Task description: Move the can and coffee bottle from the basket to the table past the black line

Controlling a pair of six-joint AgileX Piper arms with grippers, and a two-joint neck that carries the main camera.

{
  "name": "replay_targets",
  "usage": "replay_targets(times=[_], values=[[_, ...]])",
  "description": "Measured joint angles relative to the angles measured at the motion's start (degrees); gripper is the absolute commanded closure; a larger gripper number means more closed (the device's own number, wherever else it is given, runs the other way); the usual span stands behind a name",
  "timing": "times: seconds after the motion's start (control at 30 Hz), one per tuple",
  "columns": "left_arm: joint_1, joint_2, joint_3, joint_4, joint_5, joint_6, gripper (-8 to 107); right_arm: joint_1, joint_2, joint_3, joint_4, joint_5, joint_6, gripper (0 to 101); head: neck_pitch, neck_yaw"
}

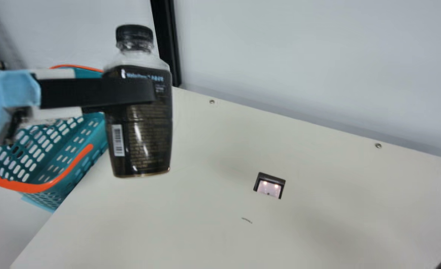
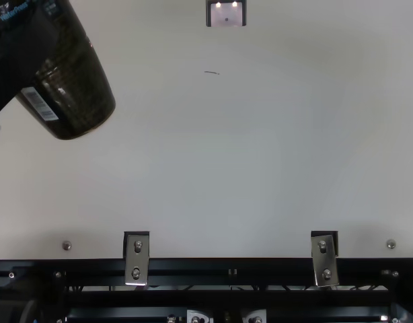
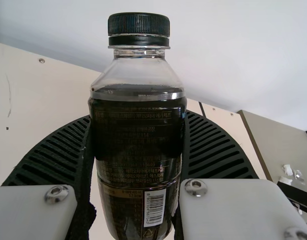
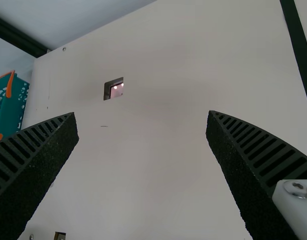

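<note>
Over the table's [image 1: 205, 157] left side, by the basket [image 1: 30, 186], my left gripper [image 3: 137, 119] pinches the coffee bottle [image 1: 142, 142], out but short of the black line [image 4: 299, 55], my right gripper [image 4: 141, 117] spread, the can's progress unclear to me

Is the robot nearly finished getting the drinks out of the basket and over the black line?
Not quite. Already done: the bottle is out of the basket. In hand: the left gripper holds it upright in the air. Left to do: take it past the black line and set it down. I can't tell whether the can has been moved.
</note>
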Motion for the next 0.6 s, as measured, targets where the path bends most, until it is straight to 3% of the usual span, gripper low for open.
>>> replay_targets(times=[0.27,0.6], values=[[0.00,0.00,0.00,0.00,0.00,0.00,89,0.00,0.00,0.00,0.00,0.00,0.00,0,2.93,-4.99],[0.00,0.00,0.00,0.00,0.00,0.00,89,0.00,0.00,0.00,0.00,0.00,0.00,0,2.93,-4.99]])
